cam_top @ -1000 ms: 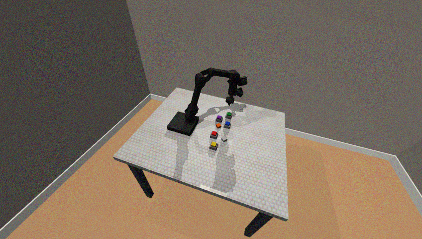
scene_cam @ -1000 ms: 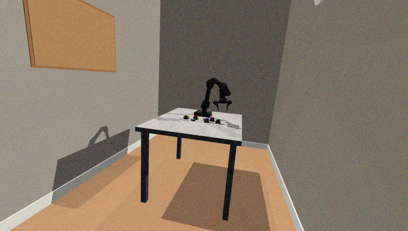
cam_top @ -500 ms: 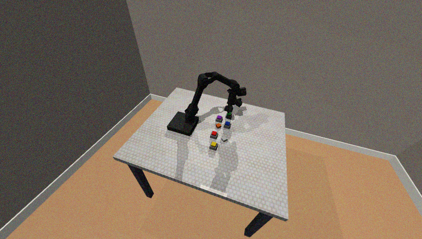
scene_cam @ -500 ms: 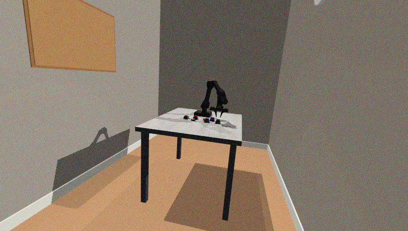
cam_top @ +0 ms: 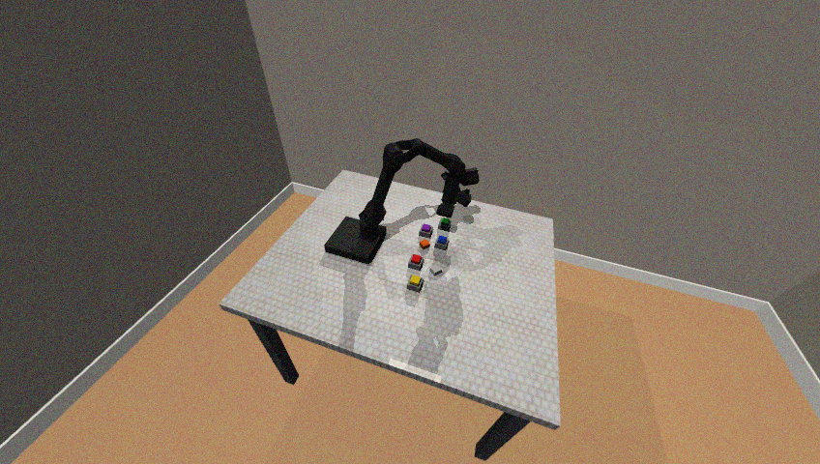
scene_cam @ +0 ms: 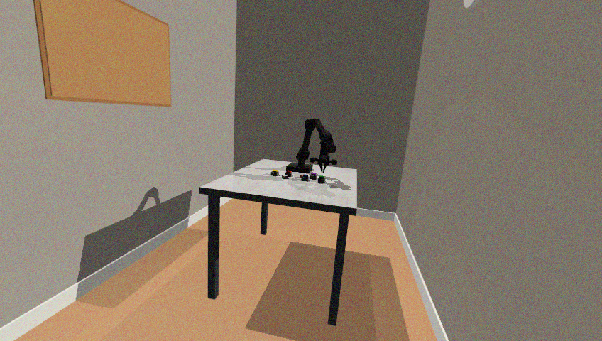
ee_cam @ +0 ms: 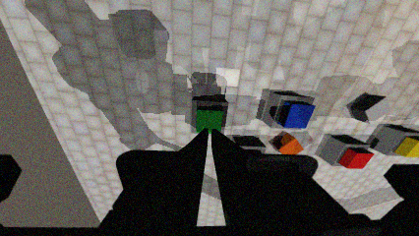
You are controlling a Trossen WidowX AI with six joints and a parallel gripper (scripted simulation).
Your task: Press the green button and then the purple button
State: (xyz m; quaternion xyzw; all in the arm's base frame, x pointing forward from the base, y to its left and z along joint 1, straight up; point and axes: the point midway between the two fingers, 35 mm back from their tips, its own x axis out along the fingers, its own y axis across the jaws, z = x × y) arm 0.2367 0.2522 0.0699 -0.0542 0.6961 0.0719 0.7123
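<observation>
The green button [cam_top: 445, 220] [scene_cam: 321, 179] [ee_cam: 209, 120] has a green cap on a dark grey housing. The purple button [cam_top: 425, 228] [scene_cam: 313, 175] stands beside it, nearer the arm's base; in the wrist view its purple cap is hidden by the gripper. My gripper [cam_top: 445, 213] [scene_cam: 322, 172] [ee_cam: 209, 132] points down, shut and empty. Its fingertips are a little above the green button and appear slightly to its base side, with a small gap visible in the exterior view. The green cap looks raised.
A blue button [cam_top: 442, 240] [ee_cam: 298, 115] is beside the green one. An orange block [cam_top: 424, 244] [ee_cam: 291, 144] lies near the purple one. Farther along are a red button [cam_top: 416, 259] [ee_cam: 356, 157], a yellow button [cam_top: 415, 280] [ee_cam: 409, 147] and a pale block [cam_top: 436, 271].
</observation>
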